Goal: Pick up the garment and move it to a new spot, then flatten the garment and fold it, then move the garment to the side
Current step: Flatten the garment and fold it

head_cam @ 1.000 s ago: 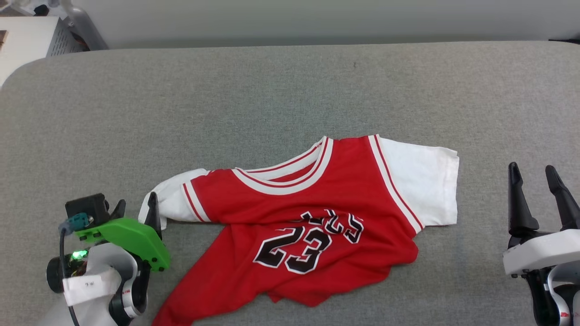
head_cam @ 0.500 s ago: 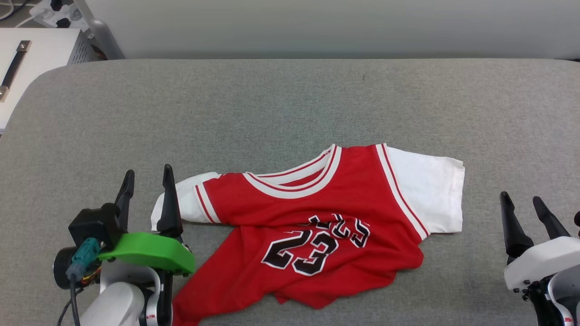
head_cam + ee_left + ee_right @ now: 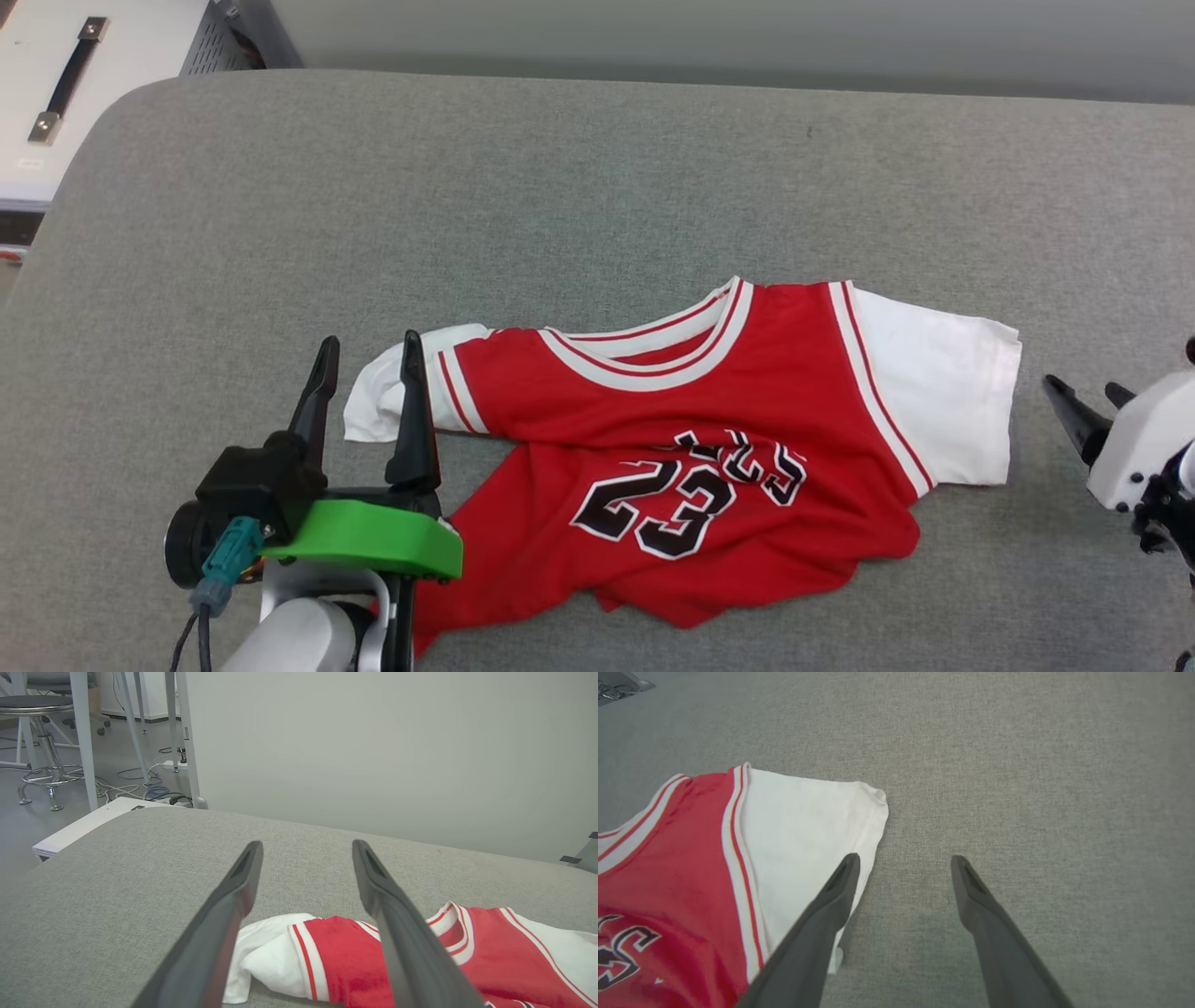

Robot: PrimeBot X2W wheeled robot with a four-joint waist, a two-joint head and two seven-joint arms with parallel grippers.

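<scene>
Between left fingers [image 3: 411,420] and right fingers [image 3: 1075,422], both spread wide, empty: rumpled red shirt [image 3: 709,420] on grey fabric tabletop [image 3: 560,187]; pale wall [image 3: 373,742], stool [image 3: 32,702] beyond.

Garment [image 3: 747,401]: red, white sleeves, red-and-white striped trim, black white-outlined numerals. Surface [image 3: 560,187]: plain grey woven fabric.

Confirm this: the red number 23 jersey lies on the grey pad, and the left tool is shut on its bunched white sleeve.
Wrong on the grip. The left wrist view shows the left tool open, fingers wide apart by the bunched white sleeve, holding nothing. The red number 23 jersey does lie on the grey pad.
</scene>
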